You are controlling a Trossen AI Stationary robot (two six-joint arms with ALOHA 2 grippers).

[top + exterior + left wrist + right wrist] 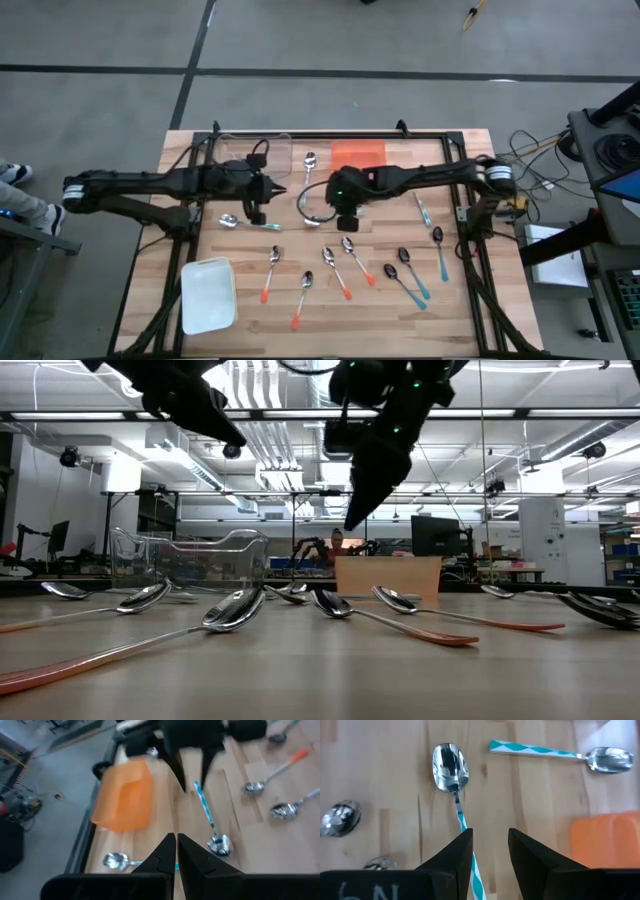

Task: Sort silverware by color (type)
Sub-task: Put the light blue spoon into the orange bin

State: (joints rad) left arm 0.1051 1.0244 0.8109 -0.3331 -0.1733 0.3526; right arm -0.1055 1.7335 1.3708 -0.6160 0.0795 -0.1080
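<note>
Small spoons lie flat on the wooden table. Two with silver bowls and light-blue striped handles (250,223) (310,165) lie left of centre, and a third (422,208) lies at the right. Several orange-handled spoons (337,272) lie near the front. Dark-bowled teal ones (412,272) lie front right. My right gripper (490,842) hangs open above the handle of one light-blue spoon (452,767) without touching it; the low view shows its tips (352,520) well above the table. My left gripper (176,840) is shut and empty, up in the air left of centre (275,190).
An orange container (358,155) and a clear container (255,150) stand at the far edge. A white tray (208,295) sits at the front left. A black frame rail (330,134) borders the table. The two grippers face each other closely at mid-table.
</note>
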